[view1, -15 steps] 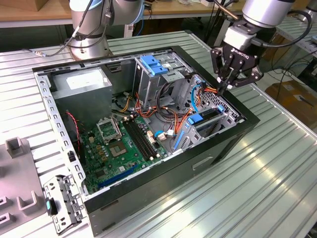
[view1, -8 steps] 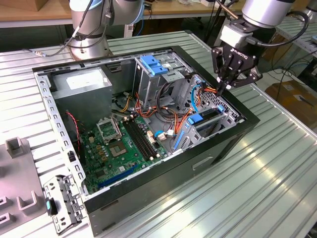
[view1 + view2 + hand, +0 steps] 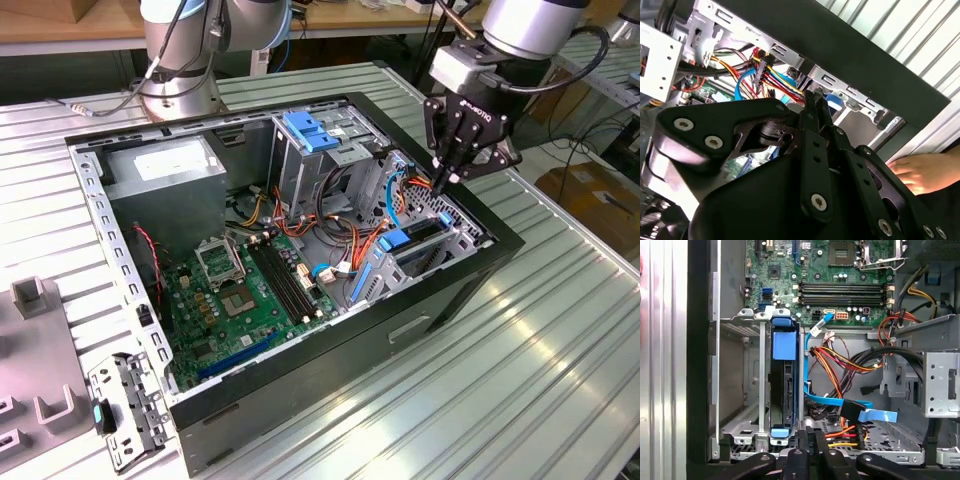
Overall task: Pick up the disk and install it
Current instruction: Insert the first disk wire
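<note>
Disk (image 3: pixel 785 390) sits on edge in the metal drive cage (image 3: pixel 747 390) at the corner of the open computer case (image 3: pixel 480 270), its dark body framed by the bright blue carrier; in the exterior view it shows as the blue-edged slab (image 3: pixel 405 245) standing in the bay near the case's right wall. Around it the room is crowded — a flat blue cable (image 3: pixel 840 402) runs down beside the cage and bends toward a black connector, a bundle of orange, red and yellow wires (image 3: pixel 840 365) loops just beside that, and a second grey cage with a light-blue latch plate (image 3: pixel 308 130) stands farther in. The green motherboard (image 3: pixel 240 290) lies on the case floor beyond the wires. The gripper (image 3: pixel 445 178) hangs from the arm pointing down over the case's right rim, near the cable connectors and above the far end of the disk bay; in the first wrist view its fingers (image 3: pixel 807 450) are closed on something thin, most likely a cable, tips just short of the cage's edge. In the second wrist view the same closed fingers (image 3: pixel 812 107) point at the coloured wires, and a person's hand (image 3: pixel 922 172) rests on the ribbed metal table (image 3: pixel 520 380) outside the case wall. Open space lies mainly above the case and over the table on the exterior view's right.
</note>
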Available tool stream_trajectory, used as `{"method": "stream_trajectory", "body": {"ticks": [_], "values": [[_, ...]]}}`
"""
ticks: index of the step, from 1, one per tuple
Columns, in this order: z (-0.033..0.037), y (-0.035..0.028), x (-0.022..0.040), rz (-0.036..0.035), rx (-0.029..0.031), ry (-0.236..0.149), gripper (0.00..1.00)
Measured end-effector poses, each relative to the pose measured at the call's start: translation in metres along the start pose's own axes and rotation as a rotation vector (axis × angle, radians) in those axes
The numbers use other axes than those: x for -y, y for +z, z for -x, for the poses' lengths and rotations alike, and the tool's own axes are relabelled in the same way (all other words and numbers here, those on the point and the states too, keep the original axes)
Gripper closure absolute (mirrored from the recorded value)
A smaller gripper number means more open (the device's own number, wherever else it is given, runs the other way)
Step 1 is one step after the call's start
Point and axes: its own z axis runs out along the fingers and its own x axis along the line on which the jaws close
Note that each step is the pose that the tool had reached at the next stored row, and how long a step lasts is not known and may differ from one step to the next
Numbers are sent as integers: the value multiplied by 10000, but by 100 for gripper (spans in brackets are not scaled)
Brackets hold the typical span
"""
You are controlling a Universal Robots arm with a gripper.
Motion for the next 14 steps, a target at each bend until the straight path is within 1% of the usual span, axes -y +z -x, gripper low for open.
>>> {"method": "stream_trajectory", "body": {"ticks": [3,5,6,9,10,12,14], "values": [[1,12,0,21,3,505,83],[1,22,-2,30,0,736,83],[1,25,-10,30,-3,767,83],[1,42,-77,28,-13,808,83],[0,50,-90,26,-10,812,83],[-15,62,-97,26,-14,820,83],[-43,80,-111,26,-14,825,83]]}}
